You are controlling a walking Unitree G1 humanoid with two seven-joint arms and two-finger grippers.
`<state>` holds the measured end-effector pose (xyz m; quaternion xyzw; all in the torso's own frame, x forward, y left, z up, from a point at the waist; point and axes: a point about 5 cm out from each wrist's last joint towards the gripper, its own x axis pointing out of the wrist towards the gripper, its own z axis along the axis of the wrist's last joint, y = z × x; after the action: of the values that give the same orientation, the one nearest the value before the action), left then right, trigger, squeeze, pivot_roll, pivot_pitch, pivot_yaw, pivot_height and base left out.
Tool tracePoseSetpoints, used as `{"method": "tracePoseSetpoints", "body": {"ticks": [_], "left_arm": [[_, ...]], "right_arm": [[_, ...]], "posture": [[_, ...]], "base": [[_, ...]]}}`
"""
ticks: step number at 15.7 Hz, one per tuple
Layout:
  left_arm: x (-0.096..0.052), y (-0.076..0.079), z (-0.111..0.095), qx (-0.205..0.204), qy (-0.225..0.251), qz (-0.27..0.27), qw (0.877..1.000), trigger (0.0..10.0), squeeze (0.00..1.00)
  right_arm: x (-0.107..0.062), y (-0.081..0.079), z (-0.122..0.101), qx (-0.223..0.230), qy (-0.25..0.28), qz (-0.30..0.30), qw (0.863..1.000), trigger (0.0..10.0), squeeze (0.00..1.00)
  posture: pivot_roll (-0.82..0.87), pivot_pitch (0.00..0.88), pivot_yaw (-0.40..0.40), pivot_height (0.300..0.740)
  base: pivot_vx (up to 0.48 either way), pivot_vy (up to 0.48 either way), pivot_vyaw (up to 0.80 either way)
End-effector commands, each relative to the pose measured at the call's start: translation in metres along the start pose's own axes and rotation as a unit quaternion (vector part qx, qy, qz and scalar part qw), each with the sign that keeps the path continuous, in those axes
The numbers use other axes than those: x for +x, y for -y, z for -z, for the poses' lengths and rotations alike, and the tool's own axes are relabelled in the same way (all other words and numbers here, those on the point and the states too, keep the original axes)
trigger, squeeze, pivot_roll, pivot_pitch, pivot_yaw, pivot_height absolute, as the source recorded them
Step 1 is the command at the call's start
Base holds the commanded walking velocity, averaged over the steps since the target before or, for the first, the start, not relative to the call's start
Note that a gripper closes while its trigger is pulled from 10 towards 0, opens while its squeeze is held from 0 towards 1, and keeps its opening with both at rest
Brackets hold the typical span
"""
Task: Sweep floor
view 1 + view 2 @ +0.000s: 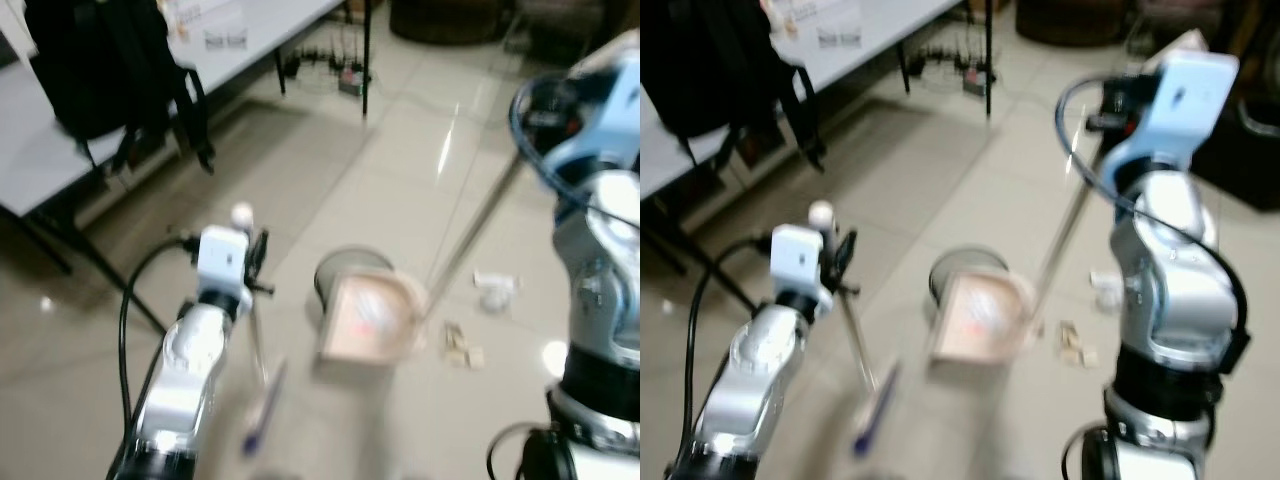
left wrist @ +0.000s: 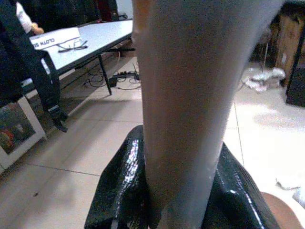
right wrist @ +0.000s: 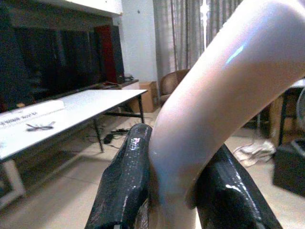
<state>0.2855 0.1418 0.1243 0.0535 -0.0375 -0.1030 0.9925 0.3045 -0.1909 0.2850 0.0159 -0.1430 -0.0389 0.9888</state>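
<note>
A tan dustpan (image 1: 368, 320) is held up off the floor ahead, its mouth over a grey round bin. Its long pale handle (image 1: 475, 232) slants up to the right, where my right gripper (image 3: 176, 191) is shut on the curved top of that handle (image 3: 214, 90). My left gripper (image 2: 178, 191) is shut on a grey broom pole (image 2: 190, 95). That thin pole (image 1: 257, 345) runs down from the left wrist to a blurred blue end (image 1: 262, 415) near the floor. Small tan scraps (image 1: 461, 348) and a white crumpled bit (image 1: 494, 290) lie just right of the dustpan.
A grey table (image 1: 40, 130) stands at the left with a black backpack (image 1: 100, 60) hanging off it and dark legs reaching the floor. A power strip with cables (image 1: 335, 72) lies under its far end. Dark furniture (image 1: 450, 20) stands at the back.
</note>
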Motion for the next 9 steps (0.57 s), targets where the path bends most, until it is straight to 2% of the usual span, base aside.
{"method": "tracePoseSetpoints", "body": {"ticks": [1, 9], "left_arm": [[-0.0031, -0.0137, -0.0043, 0.025, 0.008, -0.019, 0.999, 10.0, 0.0], [-0.0058, -0.0174, -0.0041, 0.028, 0.007, -0.025, 0.999, 10.0, 0.0]], "right_arm": [[0.0001, -0.0138, -0.0093, 0.02, 0.022, -0.028, 0.999, 10.0, 0.0], [-0.0007, -0.0149, -0.0051, 0.054, 0.024, -0.032, 0.998, 10.0, 0.0]], "posture": [[-0.05, 0.069, 0.061, 0.74], [-0.04, 0.055, 0.054, 0.74]], "base": [[0.435, 0.0, 0.0], [0.449, 0.0, 0.0]]}}
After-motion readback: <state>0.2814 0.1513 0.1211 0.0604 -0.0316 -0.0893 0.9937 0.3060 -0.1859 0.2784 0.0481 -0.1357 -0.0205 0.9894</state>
